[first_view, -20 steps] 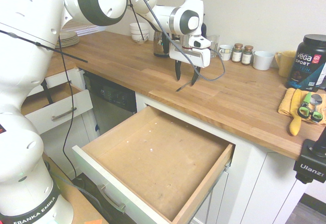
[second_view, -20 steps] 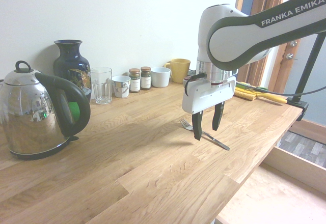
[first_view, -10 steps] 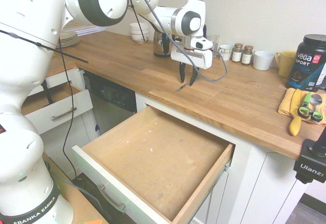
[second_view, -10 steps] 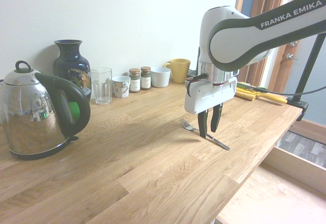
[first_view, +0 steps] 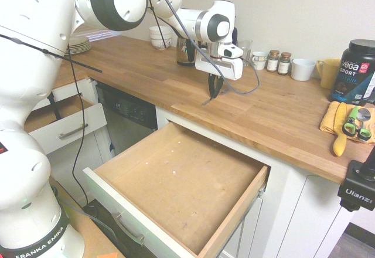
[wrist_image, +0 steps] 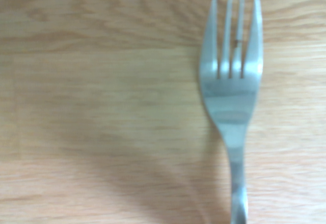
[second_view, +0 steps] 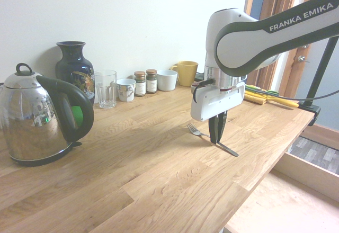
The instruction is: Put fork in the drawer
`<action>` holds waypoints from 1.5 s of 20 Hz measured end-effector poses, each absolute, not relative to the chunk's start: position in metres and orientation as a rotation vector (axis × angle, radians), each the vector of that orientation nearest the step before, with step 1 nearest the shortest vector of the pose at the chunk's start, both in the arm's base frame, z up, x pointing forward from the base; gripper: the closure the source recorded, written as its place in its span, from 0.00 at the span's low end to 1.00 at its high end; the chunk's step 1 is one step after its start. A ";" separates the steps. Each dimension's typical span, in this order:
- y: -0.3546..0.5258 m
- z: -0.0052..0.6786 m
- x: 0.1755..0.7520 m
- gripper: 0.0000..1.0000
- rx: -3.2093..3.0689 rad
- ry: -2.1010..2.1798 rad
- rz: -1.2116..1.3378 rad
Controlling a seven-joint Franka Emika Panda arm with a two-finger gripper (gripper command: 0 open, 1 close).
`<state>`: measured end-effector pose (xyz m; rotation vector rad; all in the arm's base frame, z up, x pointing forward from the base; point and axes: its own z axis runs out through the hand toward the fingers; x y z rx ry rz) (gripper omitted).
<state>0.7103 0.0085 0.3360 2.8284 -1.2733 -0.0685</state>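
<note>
Right now we see the hand (second_view: 216, 139) pointing straight down at the wooden counter (second_view: 159, 180), its two dark fingers drawn close together on the handle of the fork (second_view: 198, 132). The fork lies flat on the counter, tines toward the wall and the tip of its handle toward the counter's front edge; we see no gap under it in either outside view. From the wrist view we look straight down on the fork's (wrist_image: 232, 81) four tines and neck against the wood grain.

Below the counter edge the drawer (first_view: 176, 182) stands pulled out, showing its brown bottom, pale wood sides and white front with a metal bar handle. To its left a smaller white drawer (first_view: 64, 126) is also open.

Along the wall stand a steel kettle (second_view: 37, 116), a dark vase (second_view: 74, 69), a glass (second_view: 105, 88), two spice jars (second_view: 145, 82) and a yellow mug (second_view: 186, 72).
</note>
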 end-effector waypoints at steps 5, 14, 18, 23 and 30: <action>0.015 0.336 0.710 1.00 2.834 -1.260 -0.069; 0.013 0.360 0.712 1.00 2.851 -1.276 -0.014; 0.005 0.381 0.711 1.00 2.855 -1.296 0.023; -0.006 0.387 0.708 1.00 2.853 -1.309 0.029; -0.015 0.404 0.699 1.00 2.868 -1.302 0.048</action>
